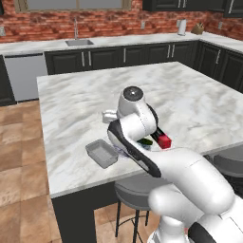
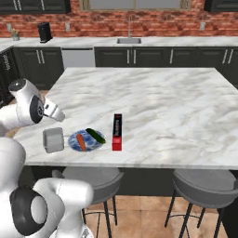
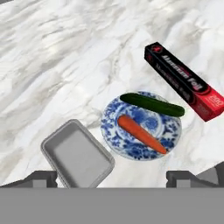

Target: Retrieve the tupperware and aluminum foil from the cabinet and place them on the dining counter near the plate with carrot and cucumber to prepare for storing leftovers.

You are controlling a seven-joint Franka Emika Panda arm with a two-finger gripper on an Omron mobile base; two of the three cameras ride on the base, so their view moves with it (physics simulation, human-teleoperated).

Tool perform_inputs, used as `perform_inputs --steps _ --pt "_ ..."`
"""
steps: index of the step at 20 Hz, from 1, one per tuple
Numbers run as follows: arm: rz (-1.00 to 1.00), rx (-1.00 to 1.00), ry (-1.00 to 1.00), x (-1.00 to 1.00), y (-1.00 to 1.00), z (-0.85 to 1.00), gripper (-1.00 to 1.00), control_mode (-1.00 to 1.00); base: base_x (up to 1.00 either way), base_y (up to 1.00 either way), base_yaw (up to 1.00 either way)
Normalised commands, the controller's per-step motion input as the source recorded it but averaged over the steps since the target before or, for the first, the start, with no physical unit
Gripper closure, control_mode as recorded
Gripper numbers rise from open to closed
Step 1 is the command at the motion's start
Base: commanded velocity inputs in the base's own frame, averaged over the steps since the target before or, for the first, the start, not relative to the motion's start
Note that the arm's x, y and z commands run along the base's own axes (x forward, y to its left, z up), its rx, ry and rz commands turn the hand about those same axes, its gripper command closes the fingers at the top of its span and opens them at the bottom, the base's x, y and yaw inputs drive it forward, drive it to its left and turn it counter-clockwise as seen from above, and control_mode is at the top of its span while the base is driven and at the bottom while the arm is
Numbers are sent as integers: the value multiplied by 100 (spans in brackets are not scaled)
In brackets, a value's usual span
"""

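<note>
The tupperware (image 3: 78,155) lies flat on the marble surface (image 3: 65,52) at the lower left of the hand view, its open side up and nothing in it. Just beside it, toward the middle of the frame, is the plate (image 3: 141,127), blue-patterned, carrying the carrot (image 3: 142,133) and the cucumber (image 3: 152,104) side by side. The tray's corner comes very near the plate's rim; whether they touch I cannot tell. The aluminum foil (image 3: 183,81) lies at the upper right of that frame, just beyond the cucumber, clear of the plate, its red end toward the right edge.

In the right base view the same row reads left to right near the front edge of the island: tray (image 2: 53,139), plate (image 2: 86,141), foil box (image 2: 117,132).

The claw (image 3: 112,177) hangs above the plate and tray with its jaws spread wide and nothing between them; its two dark tips stand far apart at the bottom of the hand view.

Judging from this layout, both items are already set down near the plate, so the placing step looks finished. What remains would be only to lift the arm clear without brushing the tray or the plate below, and no further grasp seems needed.
</note>
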Motion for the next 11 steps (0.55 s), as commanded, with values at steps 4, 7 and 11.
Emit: perform_inputs --steps 4,7,11 --pt "0 36 -15 -60 -100 0 -100 -100 0 0 0" --pt "0 35 -15 -60 -100 0 -100 -100 0 0 0" --pt "1 36 -15 -63 -100 0 -100 -100 0 0 0"
